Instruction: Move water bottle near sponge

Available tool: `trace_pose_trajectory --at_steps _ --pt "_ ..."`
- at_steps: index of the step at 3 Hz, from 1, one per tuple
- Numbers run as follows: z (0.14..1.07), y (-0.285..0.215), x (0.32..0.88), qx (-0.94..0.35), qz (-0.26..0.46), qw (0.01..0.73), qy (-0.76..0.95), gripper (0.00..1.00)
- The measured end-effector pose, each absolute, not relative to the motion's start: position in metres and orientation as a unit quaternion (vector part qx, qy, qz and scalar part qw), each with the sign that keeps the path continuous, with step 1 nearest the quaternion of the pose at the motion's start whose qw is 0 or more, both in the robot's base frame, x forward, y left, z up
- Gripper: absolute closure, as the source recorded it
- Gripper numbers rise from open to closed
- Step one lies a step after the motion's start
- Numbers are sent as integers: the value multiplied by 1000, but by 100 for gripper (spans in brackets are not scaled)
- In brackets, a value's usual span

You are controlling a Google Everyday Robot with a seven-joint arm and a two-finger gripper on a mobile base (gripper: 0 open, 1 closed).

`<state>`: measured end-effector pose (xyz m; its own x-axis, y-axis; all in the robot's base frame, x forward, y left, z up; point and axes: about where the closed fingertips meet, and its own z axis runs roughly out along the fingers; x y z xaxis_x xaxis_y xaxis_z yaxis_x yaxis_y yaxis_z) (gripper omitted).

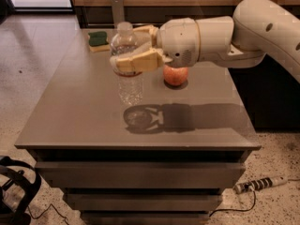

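Observation:
The clear ribbed water bottle (pixel 128 86) with a white cap is upright at the back middle of the table. My gripper (pixel 135 46) is shut on its upper body, one tan finger in front (pixel 138 61) and one behind. The bottle's base hangs a little above the table, over its dark shadow. The sponge (pixel 98 39), green on a yellow base, lies at the table's far left corner, a short way behind and left of the bottle. They are apart.
A red apple (pixel 175 75) sits on the grey table (pixel 70 111) just right of the bottle, under my wrist. A wall post stands behind the table. A power strip (pixel 260 184) and black gear (pixel 14 189) lie on the floor.

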<state>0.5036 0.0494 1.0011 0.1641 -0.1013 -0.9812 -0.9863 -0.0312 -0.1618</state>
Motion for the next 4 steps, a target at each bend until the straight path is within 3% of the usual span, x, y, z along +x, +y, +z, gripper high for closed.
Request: trace_pose_trajectory --at_steps 4 --pt "1126 -42 611 -465 355 569 578 100"
